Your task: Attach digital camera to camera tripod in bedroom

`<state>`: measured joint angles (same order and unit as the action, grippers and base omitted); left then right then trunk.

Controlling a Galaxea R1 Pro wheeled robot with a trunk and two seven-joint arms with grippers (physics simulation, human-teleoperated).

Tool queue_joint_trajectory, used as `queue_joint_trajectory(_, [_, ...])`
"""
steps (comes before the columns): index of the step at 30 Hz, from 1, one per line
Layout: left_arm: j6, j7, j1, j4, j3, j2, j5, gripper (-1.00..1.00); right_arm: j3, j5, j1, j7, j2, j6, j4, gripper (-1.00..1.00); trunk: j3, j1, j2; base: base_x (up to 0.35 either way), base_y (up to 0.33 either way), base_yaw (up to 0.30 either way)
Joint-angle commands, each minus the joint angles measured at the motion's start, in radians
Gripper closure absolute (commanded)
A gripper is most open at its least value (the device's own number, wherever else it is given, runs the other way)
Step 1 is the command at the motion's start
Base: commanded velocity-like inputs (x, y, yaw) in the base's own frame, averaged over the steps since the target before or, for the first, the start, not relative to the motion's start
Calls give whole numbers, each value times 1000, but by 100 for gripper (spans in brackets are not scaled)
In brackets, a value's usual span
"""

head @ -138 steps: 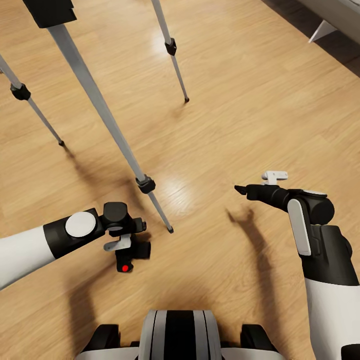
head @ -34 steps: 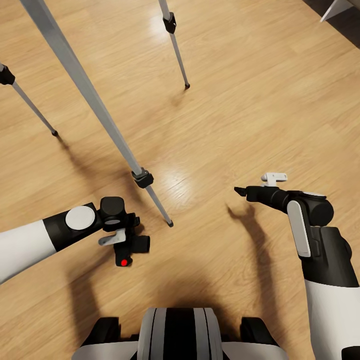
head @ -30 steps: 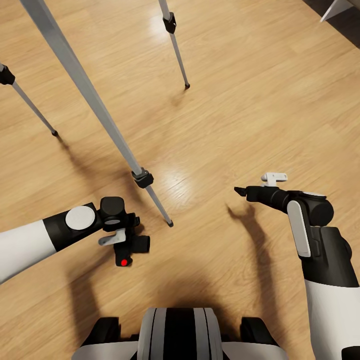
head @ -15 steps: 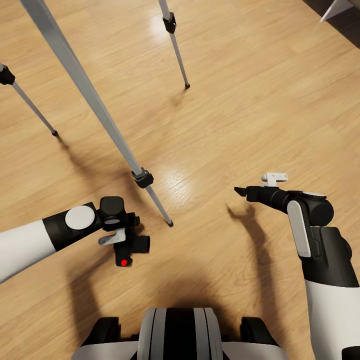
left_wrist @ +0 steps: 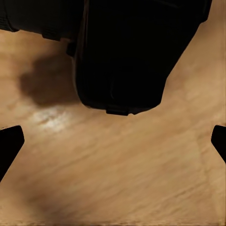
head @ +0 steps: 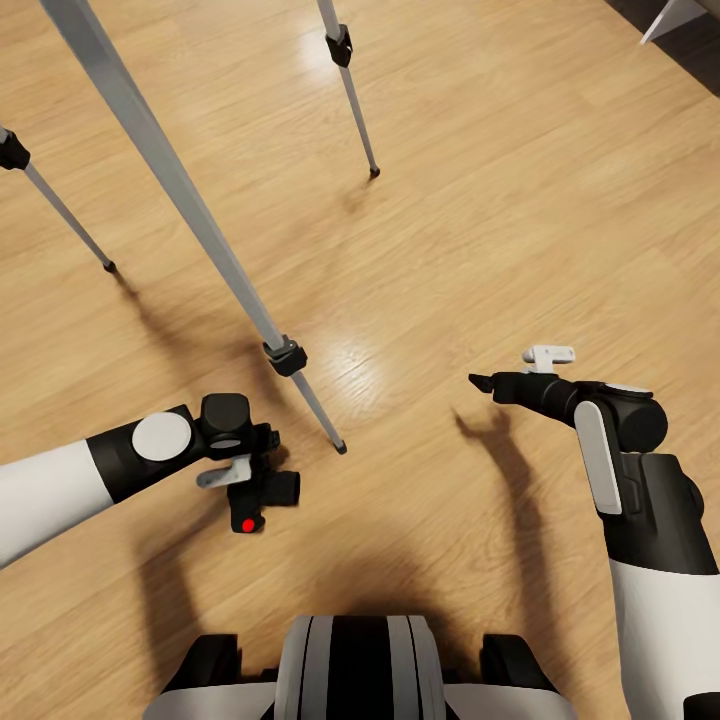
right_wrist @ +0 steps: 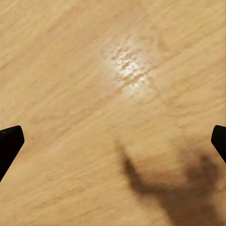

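Note:
The digital camera (head: 262,495) is black with a red button and sits low by the light wood floor, just under my left gripper (head: 250,478). In the left wrist view its dark body (left_wrist: 127,52) lies ahead of the gripper (left_wrist: 113,141), whose fingertips (left_wrist: 8,141) stand wide apart with only floor between them. The camera tripod's near silver leg (head: 190,205) plants its foot (head: 340,447) close to the camera on the right. Its head is out of view. My right gripper (head: 503,367) hovers open over bare floor (right_wrist: 113,141).
Two more tripod legs stand further off, one at the left (head: 55,205) and one at the back (head: 352,95). A white furniture leg and a dark strip (head: 675,15) show at the top right corner. My base (head: 360,665) is at the bottom edge.
Nothing has moved in the last second. Since the oldest frame the whole picture has shifted, so the head camera moved and the tripod's black top left the view.

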<state>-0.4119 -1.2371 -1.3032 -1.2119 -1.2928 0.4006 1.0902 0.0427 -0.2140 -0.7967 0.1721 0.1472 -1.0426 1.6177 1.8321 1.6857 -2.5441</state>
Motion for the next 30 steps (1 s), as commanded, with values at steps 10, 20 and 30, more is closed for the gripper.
queue_joint_trajectory(10, [-4, 3, 1, -2, 2, 0, 48, -100, 0, -1, 0, 3, 0, -5, 1, -100, 1, 0, 0, 0, 0, 0])
queue_joint_trajectory(20, [-4, 4, 2, -2, 2, 0, 58, -100, 0, -1, 0, 3, 0, -5, 1, -100, 1, 0, 0, 0, 0, 0])
queue_joint_trajectory(30, [-4, 5, 4, -2, 3, 0, 57, -100, -1, -1, 0, 3, 0, -5, 1, -100, 1, 0, 0, 0, 0, 0])
